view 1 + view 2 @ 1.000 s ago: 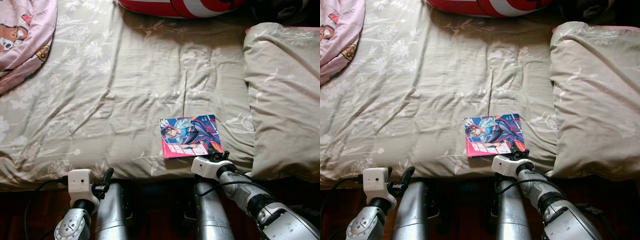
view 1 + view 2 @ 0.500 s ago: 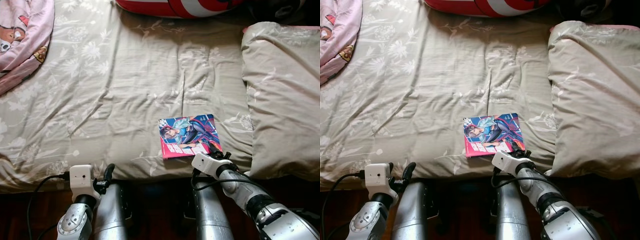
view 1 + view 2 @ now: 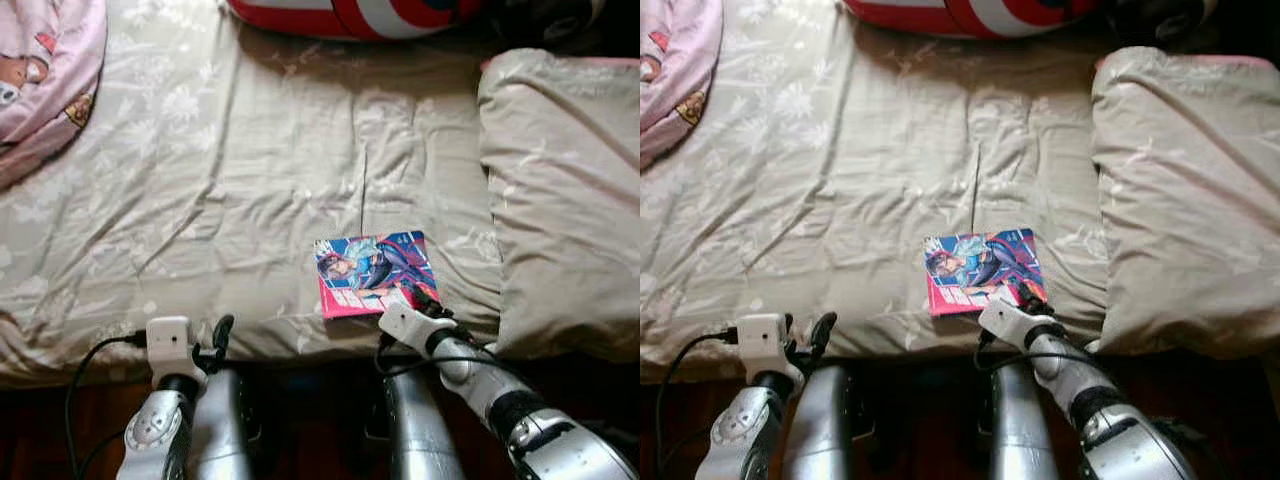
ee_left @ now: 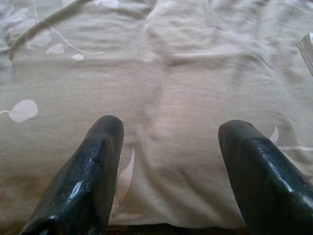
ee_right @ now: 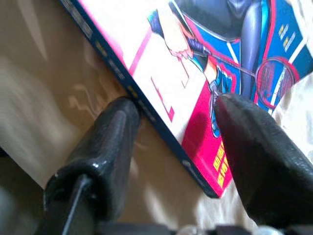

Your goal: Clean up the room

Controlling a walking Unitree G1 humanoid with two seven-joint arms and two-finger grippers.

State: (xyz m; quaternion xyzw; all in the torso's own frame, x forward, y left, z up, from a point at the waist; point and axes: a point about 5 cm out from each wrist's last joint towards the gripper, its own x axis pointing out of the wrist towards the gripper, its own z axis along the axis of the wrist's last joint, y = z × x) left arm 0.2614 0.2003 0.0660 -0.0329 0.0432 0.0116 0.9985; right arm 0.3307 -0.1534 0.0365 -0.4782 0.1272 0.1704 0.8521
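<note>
Right gripper (image 3: 425, 303) at book corner
Spread fingers straddle the near spine corner of the colourful glossy comic book (image 3: 375, 272); left gripper (image 4: 164, 161) is spread, well apart.

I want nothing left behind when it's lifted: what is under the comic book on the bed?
The comic book lies flat on the floral bedsheet. The right end effector straddles its corner, one finger on the sheet, one on the cover. Whatever lies beneath the book's middle is covered.
</note>
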